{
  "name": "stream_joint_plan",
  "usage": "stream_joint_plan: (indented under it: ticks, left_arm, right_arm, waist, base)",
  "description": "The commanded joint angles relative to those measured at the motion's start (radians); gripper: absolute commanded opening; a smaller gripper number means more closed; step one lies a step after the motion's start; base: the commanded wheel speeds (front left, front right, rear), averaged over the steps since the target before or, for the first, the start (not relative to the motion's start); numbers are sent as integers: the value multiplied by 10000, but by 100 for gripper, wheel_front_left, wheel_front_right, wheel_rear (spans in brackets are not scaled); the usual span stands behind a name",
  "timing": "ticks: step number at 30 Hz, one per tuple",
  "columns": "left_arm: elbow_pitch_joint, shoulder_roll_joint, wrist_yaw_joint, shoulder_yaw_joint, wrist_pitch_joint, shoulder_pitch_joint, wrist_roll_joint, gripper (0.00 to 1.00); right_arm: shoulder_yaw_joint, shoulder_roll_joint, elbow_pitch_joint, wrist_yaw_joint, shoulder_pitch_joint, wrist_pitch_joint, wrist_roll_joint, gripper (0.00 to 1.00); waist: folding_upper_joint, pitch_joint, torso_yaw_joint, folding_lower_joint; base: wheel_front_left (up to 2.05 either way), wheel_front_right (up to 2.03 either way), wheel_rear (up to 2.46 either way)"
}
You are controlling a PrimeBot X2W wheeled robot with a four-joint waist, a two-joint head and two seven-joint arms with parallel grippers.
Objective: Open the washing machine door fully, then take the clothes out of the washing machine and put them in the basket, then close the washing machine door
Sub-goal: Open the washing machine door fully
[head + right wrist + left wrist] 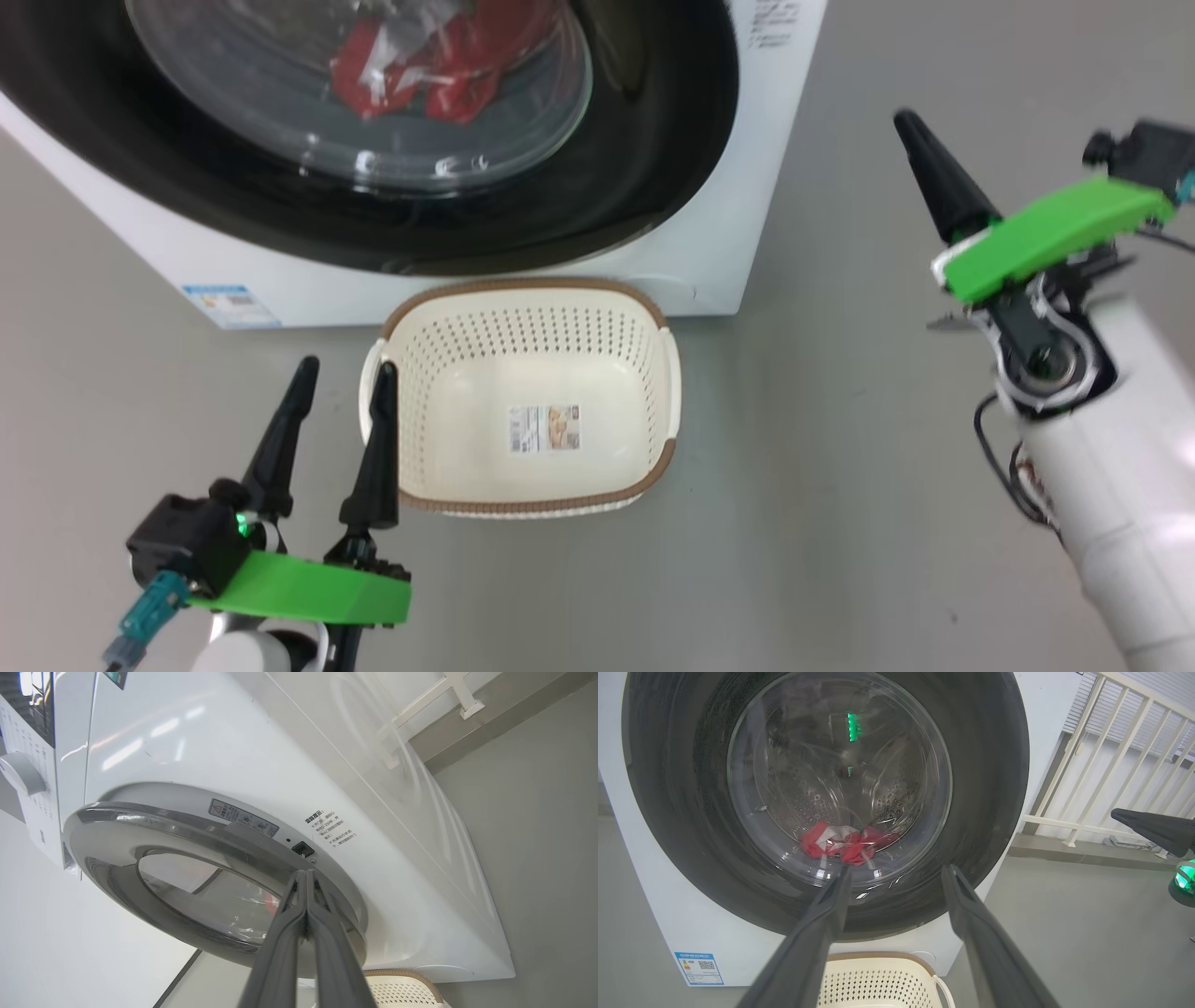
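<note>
Firstly, near left: left gripper [346, 364], two dark fingers spread wide with nothing between them. It hangs over the grey floor [840, 485] just left of the basket, fingers pointing toward the washer.

Near right: right gripper [904, 118] on a pale forearm, green plate at the wrist. Its fingers are pressed flat together and grip nothing. In its wrist view the joined tips lie over the right edge of the door; whether they touch it cannot be told.

Middle: the basket [523, 284], cream plastic with perforated walls, brown woven-look rim and side handles. It stands upright on the floor, far rim just before the foot of the washer, with a paper label [544, 427] on its bottom.

Far: the washing machine [738, 224], a white front-loader standing on the floor, with a blue sticker [229, 306] at the lower left of its front.

On its front: the washing machine door [653, 187], wide glossy black rim and clear bulging glass centre, standing slightly ajar from the front.

Behind the glass: the clothes [420, 65], red and white, heaped at the bottom of the perforated steel drum [808, 798].

Farthest right: white railing [1111, 756], beyond the washer.
</note>
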Motion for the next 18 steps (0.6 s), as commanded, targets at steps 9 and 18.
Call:
stream_joint_plan:
  ticks: [9,18]
  left_arm:
    - [-340,117,-55,115,-120,-638,15,100]
    - [-444,117,-55,-162,-120,-952,-96,100]
  right_arm:
    - [208,-330,97,67,-1799,1538,1690,0]
    - [717,-601,493,67,-3058,1875,1634,0]
  waist:
    - [0,879,485,0]
    - [0,1572,746,0]
  base:
    - [0,0,0]
    - [0,0,0]
